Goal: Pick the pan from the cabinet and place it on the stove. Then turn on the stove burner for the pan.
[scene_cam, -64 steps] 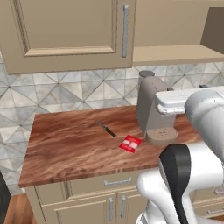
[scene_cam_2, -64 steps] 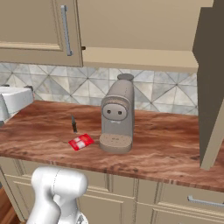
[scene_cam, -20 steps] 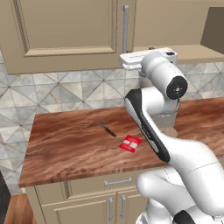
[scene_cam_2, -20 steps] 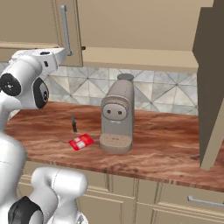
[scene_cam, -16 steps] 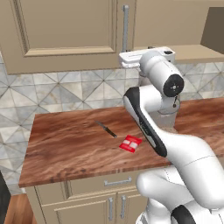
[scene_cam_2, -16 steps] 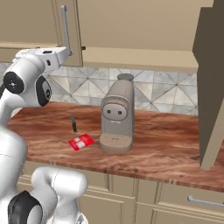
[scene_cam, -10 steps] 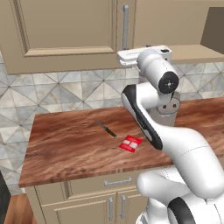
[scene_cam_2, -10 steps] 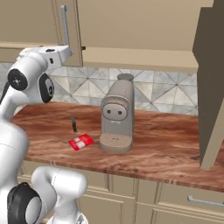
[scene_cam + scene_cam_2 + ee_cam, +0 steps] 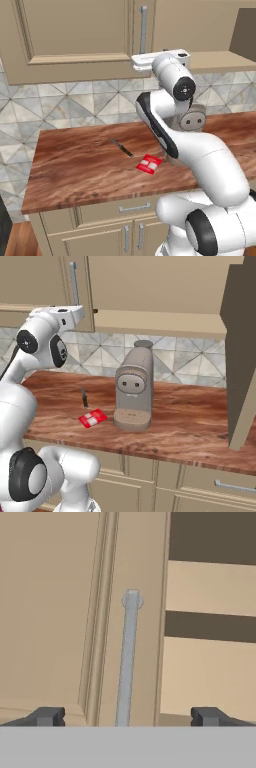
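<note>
**Claw raised to the cabinet handle, jaws spread wide**

The white arm [image 9: 170,130] reaches up from the base, and its hand sits in front of the lower part of the cabinet [image 9: 75,35], close to the door's vertical silver handle [image 9: 143,27]. In the hand view the claw [image 9: 128,716] is released: its two dark fingertips [image 9: 47,716] stand far apart near the bottom corners, with the handle running up between them, closer to the middle than to either tip. Nothing is gripped, and the tips are apart from the handle. To the right of the door's edge in that view lie lighter beige panels crossed by dark bands.

The cabinet door is closed, so the pan cannot be seen; whether it lies behind this door cannot be told.

Below, the wooden surface [image 9: 75,165] carries a grey coffee machine [image 9: 134,388] standing upright, a small red packet [image 9: 93,418] lying flat just to its left, and a small dark knife [image 9: 84,397] a little behind the packet. A tiled wall [image 9: 60,107] with a triangle pattern runs behind the surface, and beige drawers [image 9: 120,210] with silver handles sit under it.
</note>
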